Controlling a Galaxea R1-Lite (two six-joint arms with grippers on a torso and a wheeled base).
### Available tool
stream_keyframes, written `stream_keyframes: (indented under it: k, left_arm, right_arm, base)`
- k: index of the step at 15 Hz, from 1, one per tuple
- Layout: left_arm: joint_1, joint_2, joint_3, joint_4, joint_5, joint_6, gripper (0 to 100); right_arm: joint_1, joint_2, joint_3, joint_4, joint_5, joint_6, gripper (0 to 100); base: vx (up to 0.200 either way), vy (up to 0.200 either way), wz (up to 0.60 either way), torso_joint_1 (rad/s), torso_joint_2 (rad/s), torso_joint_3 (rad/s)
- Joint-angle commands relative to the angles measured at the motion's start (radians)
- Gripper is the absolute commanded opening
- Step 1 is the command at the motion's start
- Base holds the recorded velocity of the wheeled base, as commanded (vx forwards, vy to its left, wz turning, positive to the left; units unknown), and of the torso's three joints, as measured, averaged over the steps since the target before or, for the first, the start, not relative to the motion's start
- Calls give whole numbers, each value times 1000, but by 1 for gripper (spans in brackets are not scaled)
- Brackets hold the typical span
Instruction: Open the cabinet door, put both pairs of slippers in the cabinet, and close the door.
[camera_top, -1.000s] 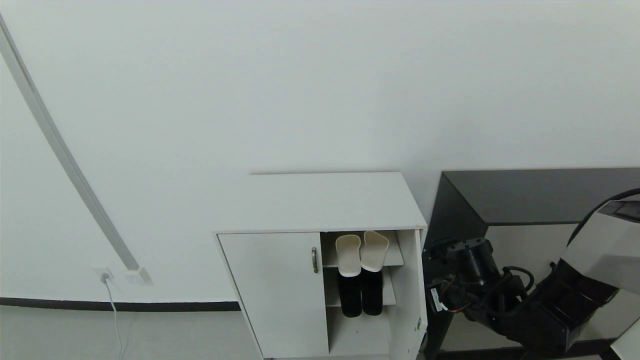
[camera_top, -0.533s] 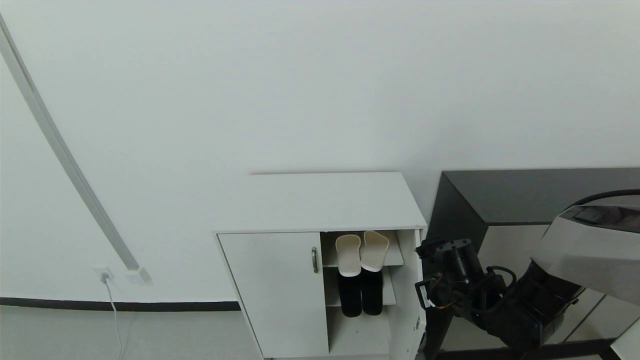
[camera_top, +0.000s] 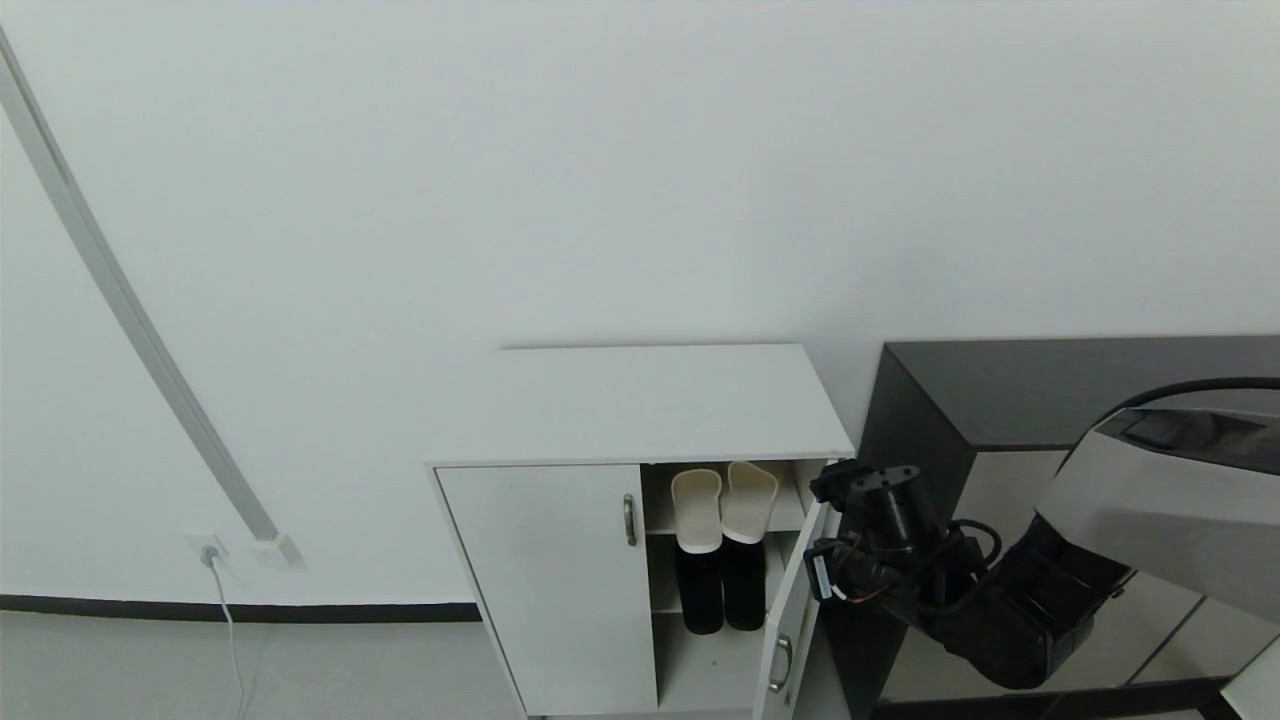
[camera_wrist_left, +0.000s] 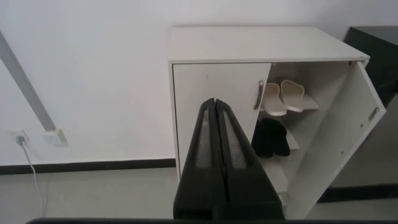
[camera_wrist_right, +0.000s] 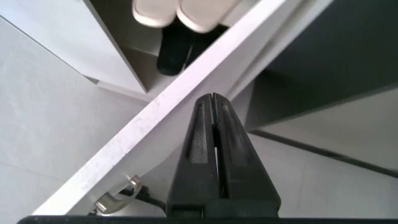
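White cabinet (camera_top: 640, 400), right door (camera_top: 793, 610) partly open, holds cream slippers (camera_top: 722, 505) above black slippers (camera_top: 720, 595).

My right gripper (camera_wrist_right: 214, 102) has travelled left across the head view's lower right, up to the cabinet's right door (camera_top: 797, 600). That door has swung partway shut, baring its handle (camera_top: 779, 663).

Black right tool (camera_wrist_right: 213, 98), cabled silver-shelled arm (camera_top: 1000, 620).
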Motion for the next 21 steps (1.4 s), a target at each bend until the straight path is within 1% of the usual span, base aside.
stream_keyframes:
  k: [1,3,7,10,15,17,19,21]
  left_arm:
    - [0,1,0,0,0,-2,0]
    - [0,1,0,0,0,-2,0]
    - [0,1,0,0,0,0,0]
    - [0,1,0,0,0,0,0]
    - [0,1,0,0,0,-2,0]
    - [0,1,0,0,0,-2,0]
    - [0,1,0,0,0,-2,0]
    - [0,1,0,0,0,-2,0]
  right_arm:
    - [1,14,-16,-3,0,0,0]
    - [7,34,-42,-20,11,0,0]
    - [15,85,-112,-44,37,48,0]
    - [21,126,-151,-104,45,49,0]
    - [24,186,-227,-164,48,51,0]
    - [25,197,-243,-168,72,52,0]
    - [33,212,-281,-168,77,94,0]
    - [33,234,-307,-168,80,95,0]
  base:
    - [0,0,0,0,0,0]
    - [0,0,0,0,0,0]
    - [0,0,0,0,0,0]
    - [0,0,0,0,0,0]
    - [0,0,0,0,0,0]
    - [0,0,0,0,0,0]
    - [0,0,0,0,0,0]
    - [0,0,0,0,0,0]
